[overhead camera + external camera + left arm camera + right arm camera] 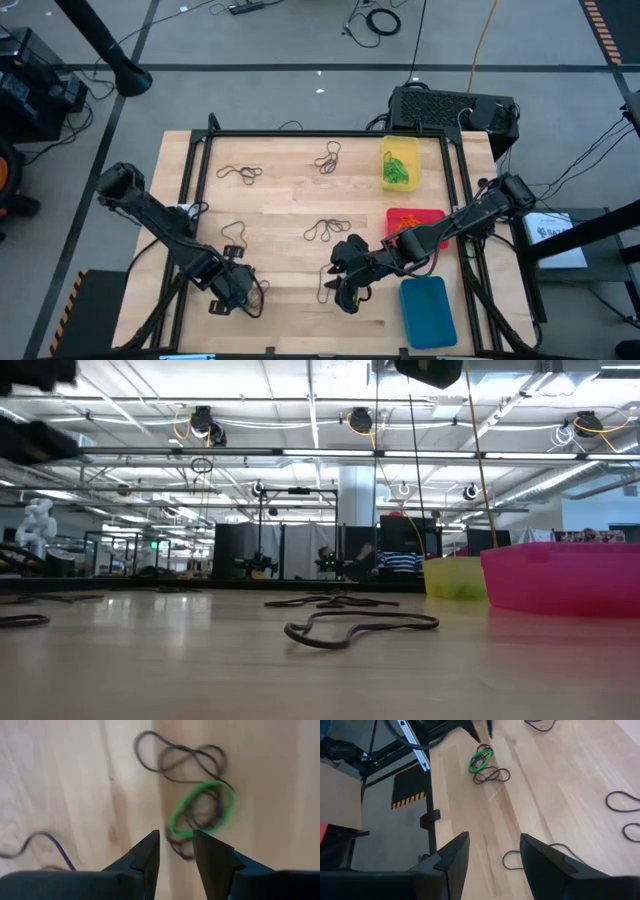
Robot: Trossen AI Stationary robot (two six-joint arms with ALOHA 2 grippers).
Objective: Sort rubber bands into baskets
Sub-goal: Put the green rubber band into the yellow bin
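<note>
Left gripper (176, 849), fingers narrowly apart, empty, green rubber band (201, 809) at its twelve o'clock; right gripper (491, 851) part open, empty.

The wooden table (290, 215) sat in a black frame; a black box (450, 108) was at its far edge; cables (375, 20) lay on the grey floor.

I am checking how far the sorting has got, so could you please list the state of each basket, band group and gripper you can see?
yellow basket: holds green bands
red basket: holds orange bands
blue basket: looks empty
green band: on the table, tangled with dark bands
dark bands: loose on the table
left gripper: open, above the green band
right gripper: open, holds nothing
</note>
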